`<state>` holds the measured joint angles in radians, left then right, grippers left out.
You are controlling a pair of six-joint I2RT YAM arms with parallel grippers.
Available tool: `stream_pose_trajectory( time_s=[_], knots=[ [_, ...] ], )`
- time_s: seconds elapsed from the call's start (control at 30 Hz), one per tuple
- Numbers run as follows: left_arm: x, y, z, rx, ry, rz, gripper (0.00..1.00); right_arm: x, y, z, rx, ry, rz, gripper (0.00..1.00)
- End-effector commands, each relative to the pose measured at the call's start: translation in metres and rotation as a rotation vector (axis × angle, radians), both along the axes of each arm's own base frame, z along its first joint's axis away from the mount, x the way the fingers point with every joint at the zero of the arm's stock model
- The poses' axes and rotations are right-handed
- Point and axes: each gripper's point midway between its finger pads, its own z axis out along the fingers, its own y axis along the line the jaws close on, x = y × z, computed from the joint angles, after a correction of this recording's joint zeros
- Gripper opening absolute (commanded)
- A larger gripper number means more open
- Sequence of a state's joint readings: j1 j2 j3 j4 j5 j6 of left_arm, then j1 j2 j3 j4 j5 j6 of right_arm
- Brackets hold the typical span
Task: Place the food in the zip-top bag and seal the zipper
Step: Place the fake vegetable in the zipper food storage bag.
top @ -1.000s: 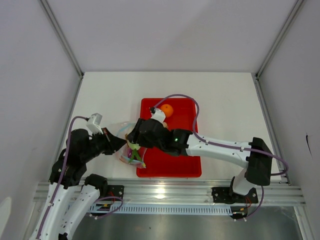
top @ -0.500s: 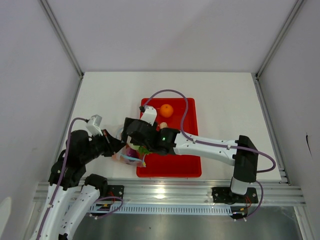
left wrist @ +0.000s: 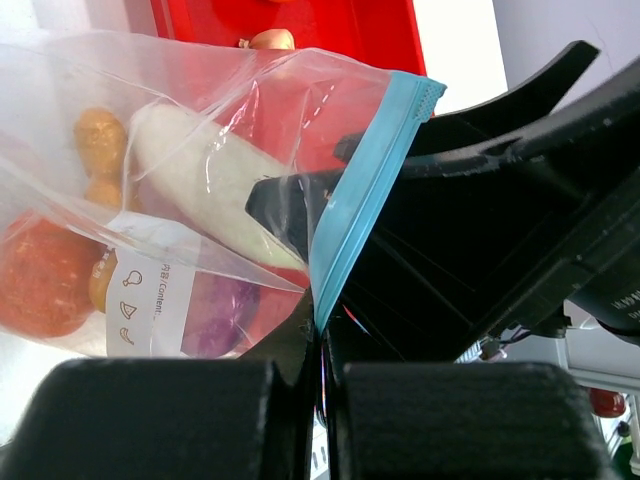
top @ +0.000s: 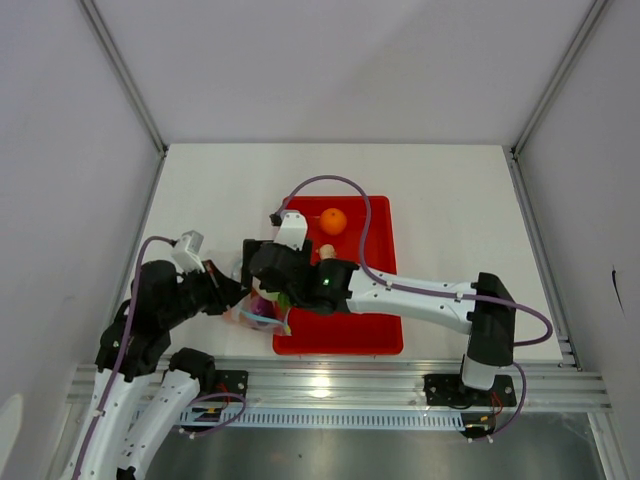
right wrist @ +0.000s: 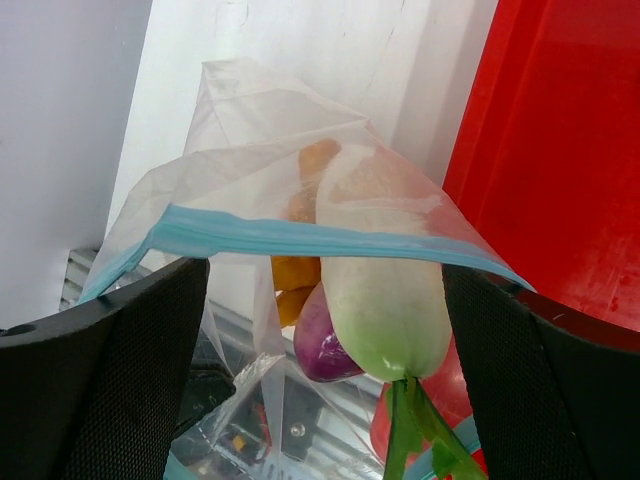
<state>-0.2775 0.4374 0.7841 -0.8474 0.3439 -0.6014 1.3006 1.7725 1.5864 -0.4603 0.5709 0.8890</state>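
Top view: my right gripper [top: 263, 290] has just spread wide over the zip-top bag [top: 243, 314] beside the red tray [top: 385, 330], where the orange [top: 333, 220] waits.

Left wrist: my left gripper [left wrist: 322, 365] pinches the zipper [left wrist: 372, 190].

Right wrist: the radish [right wrist: 385, 290] sits released inside the bag, so loading goes on.

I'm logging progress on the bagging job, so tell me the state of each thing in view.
bag, mouth open, unsealed.
radish, in the bag near its mouth.
onion, inside the bag.
ginger, inside the bag.
orange, loose on the red tray.
left gripper, shut on the bag's blue strip.
right gripper, open around the bag's mouth.
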Motion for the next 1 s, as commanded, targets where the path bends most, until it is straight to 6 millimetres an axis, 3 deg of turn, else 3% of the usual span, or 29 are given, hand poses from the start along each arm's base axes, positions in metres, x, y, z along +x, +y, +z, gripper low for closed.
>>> stream_pose_trajectory(
  time_s=[0.0, 0.37, 0.5, 0.6, 0.63, 0.67, 0.7, 0.73, 0.77, 0.8, 0.83, 0.87, 0.9, 0.97],
  knots=[
    [0.007, -0.002, 0.033, -0.027, -0.111, -0.003, 0.01, -0.016, 0.001, 0.033, -0.011, -0.077, 0.056, 0.99],
    [0.011, -0.003, 0.035, -0.029, -0.109, 0.003, 0.01, -0.018, -0.013, 0.057, -0.054, -0.157, 0.065, 0.99],
    [0.013, -0.003, 0.035, -0.025, -0.105, 0.001, 0.01, -0.019, -0.025, 0.079, -0.033, -0.186, 0.067, 0.99],
    [0.013, -0.003, 0.043, -0.028, -0.122, -0.001, 0.01, -0.012, -0.053, 0.087, -0.073, -0.218, 0.052, 0.99],
    [0.012, -0.004, 0.043, -0.032, -0.112, -0.006, 0.01, -0.007, -0.065, 0.077, -0.105, -0.212, 0.041, 0.99],
    [0.011, -0.006, 0.049, -0.044, -0.121, -0.014, 0.01, -0.006, -0.074, 0.081, -0.083, -0.186, 0.061, 0.98],
    [0.006, -0.009, 0.057, -0.063, -0.129, -0.037, 0.00, 0.012, -0.089, 0.077, -0.076, -0.158, 0.033, 0.98],
    [0.003, -0.010, 0.065, -0.084, -0.143, -0.038, 0.00, 0.014, -0.098, 0.059, -0.088, -0.113, 0.038, 0.96],
    [0.001, -0.011, 0.070, -0.096, -0.152, -0.043, 0.01, 0.012, -0.099, 0.056, -0.054, -0.082, 0.069, 0.95],
    [-0.001, -0.010, 0.081, -0.106, -0.180, -0.041, 0.01, 0.017, -0.114, 0.069, -0.010, -0.098, 0.051, 0.95],
    [-0.001, -0.008, 0.083, -0.103, -0.193, -0.031, 0.00, 0.017, -0.121, 0.069, 0.002, -0.108, 0.050, 0.94],
    [0.000, -0.006, 0.085, -0.098, -0.216, -0.021, 0.01, 0.018, -0.126, 0.059, 0.003, -0.115, 0.050, 0.94],
    [0.010, -0.001, 0.068, -0.067, -0.203, 0.017, 0.01, 0.022, -0.137, 0.065, 0.029, -0.128, 0.034, 0.94],
    [0.024, -0.001, 0.051, -0.040, -0.174, 0.037, 0.01, 0.025, -0.145, 0.055, 0.031, -0.105, 0.025, 0.94]
  ],
)
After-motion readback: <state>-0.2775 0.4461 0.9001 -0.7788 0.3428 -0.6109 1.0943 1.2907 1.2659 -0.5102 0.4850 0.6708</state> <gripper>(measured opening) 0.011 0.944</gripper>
